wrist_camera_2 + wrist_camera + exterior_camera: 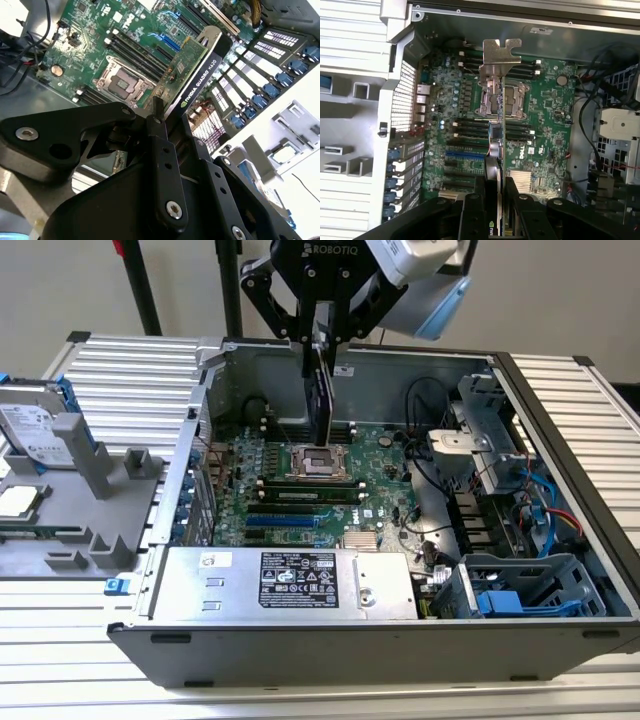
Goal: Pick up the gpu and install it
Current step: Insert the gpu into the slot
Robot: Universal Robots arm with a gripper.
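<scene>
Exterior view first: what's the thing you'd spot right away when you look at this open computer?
A black gripper hangs over the open grey metal computer case, shut on a flat green gpu card with a black shroud held on edge above the big green motherboard. A silver hard drive with a white label sits at the exterior view's left, outside the case.
</scene>
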